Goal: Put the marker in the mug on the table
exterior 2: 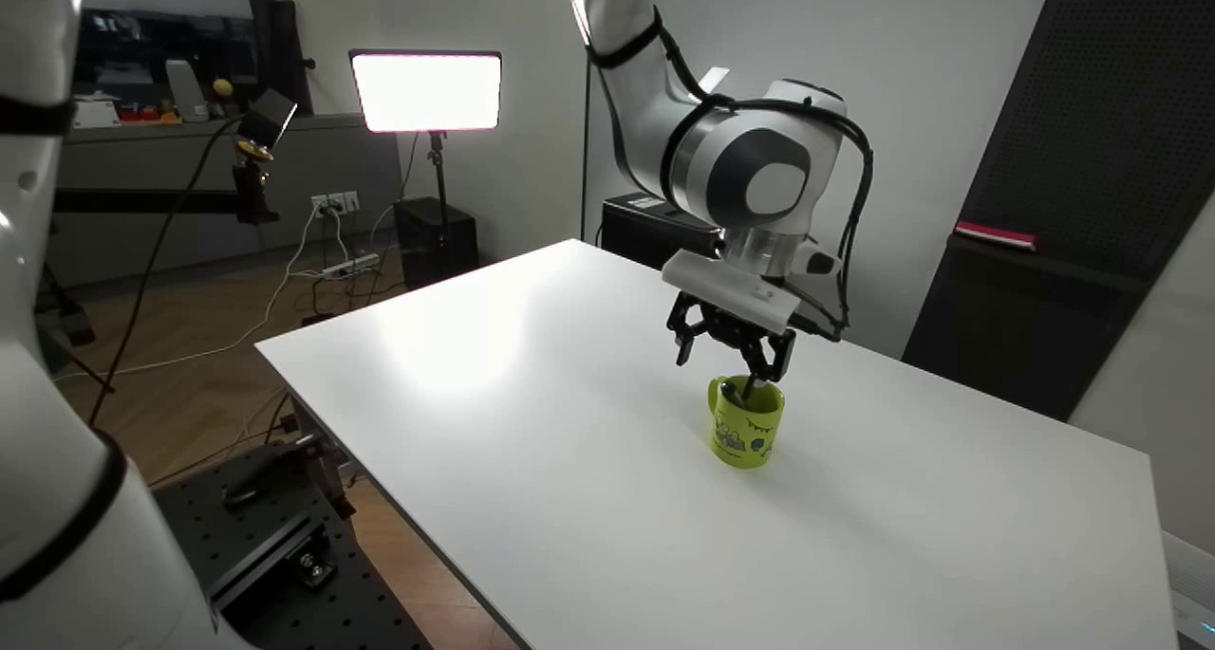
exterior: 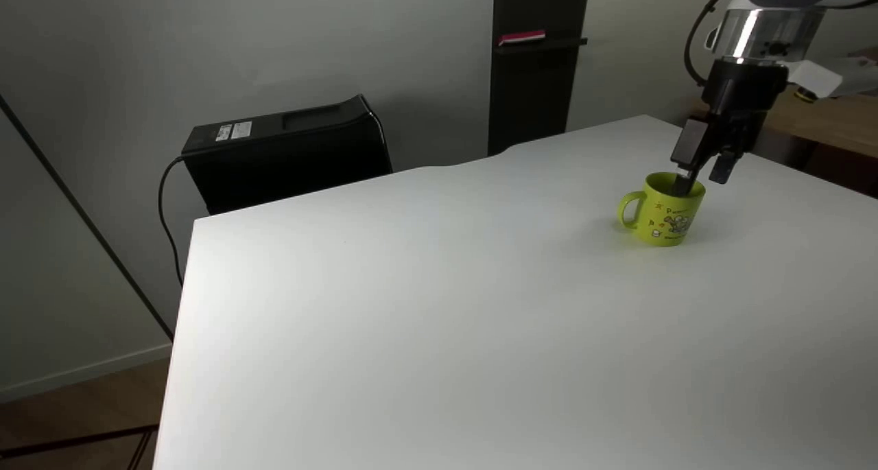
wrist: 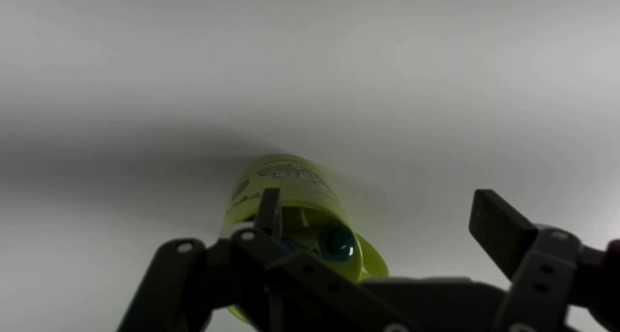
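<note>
The yellow-green mug (exterior: 664,216) stands upright on the white table in both exterior views, with printed drawings on its side; it also shows in an exterior view (exterior 2: 743,432) and the wrist view (wrist: 290,181). The marker lies inside the mug; its dark teal end (wrist: 339,244) shows at the handle side in the wrist view, and a dark end (exterior 2: 731,391) shows at the rim in an exterior view. Its lower part is hidden. My gripper (wrist: 378,213) is open and empty. One fingertip reaches to the mug's mouth; the other is outside, above the table (exterior: 411,319).
A black box-shaped device (exterior: 288,147) stands beyond the table edge. A bright light panel (exterior 2: 427,90) on a stand is in the background. A dark cabinet (exterior 2: 1054,204) with a red item on it stands behind the table.
</note>
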Action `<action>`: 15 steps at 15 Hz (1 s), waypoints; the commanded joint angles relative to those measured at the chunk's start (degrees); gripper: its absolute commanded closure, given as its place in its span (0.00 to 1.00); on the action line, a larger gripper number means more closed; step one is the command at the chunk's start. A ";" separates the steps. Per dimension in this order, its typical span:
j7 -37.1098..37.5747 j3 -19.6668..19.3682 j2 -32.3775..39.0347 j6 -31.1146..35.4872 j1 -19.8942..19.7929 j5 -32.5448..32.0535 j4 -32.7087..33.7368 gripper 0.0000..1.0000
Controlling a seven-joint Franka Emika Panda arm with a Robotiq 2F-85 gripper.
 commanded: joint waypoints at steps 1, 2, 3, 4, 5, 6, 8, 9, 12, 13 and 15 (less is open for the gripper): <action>2.35 0.46 0.66 2.18 0.43 -2.70 -0.23 0.00; 2.59 0.45 1.02 2.49 0.53 -3.25 -0.06 0.00; 2.77 0.47 1.47 2.66 0.59 -3.51 0.20 0.00; 2.91 0.47 1.80 3.02 0.64 -3.92 0.30 0.00; 3.10 0.47 2.08 3.25 0.65 -4.25 0.38 0.00; 3.19 0.47 2.31 3.54 0.67 -4.47 0.41 0.00; 3.24 0.46 2.69 4.37 0.62 -5.13 0.44 0.00; 3.22 0.46 2.88 4.67 0.55 -5.25 0.53 0.00; 3.38 0.32 3.15 5.47 0.60 -5.92 0.64 0.00; 3.54 0.26 3.15 5.51 0.66 -6.27 0.75 0.00; 3.65 0.28 2.98 6.01 0.65 -6.50 0.95 0.00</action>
